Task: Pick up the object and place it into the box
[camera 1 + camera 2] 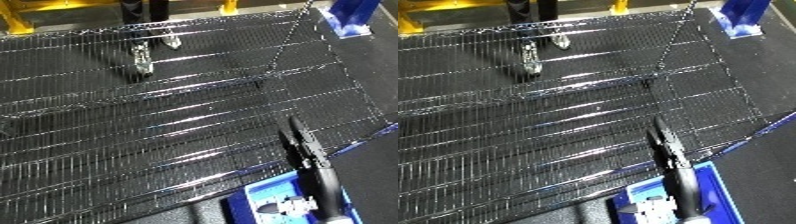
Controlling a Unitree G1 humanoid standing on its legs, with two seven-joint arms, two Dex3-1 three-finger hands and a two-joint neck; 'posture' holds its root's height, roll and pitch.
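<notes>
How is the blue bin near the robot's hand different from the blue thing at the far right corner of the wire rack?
The near blue bin lies at the lower edge beside the right hand; the far blue thing stands at the top right, away from the hand. The near bin shows an open inside with a pale object in it; the far thing shows no opening, and it is cut by the view's edge. Both are the same bright blue and sit off the wire rack.

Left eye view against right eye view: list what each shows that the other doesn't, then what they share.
Only the left eye view shows nothing extra that I can make out. Neither view shows the blue bin's far rim whole. Both share the wire mesh rack, a person's two shoes seen through it, and the right hand with fingers straight.
</notes>
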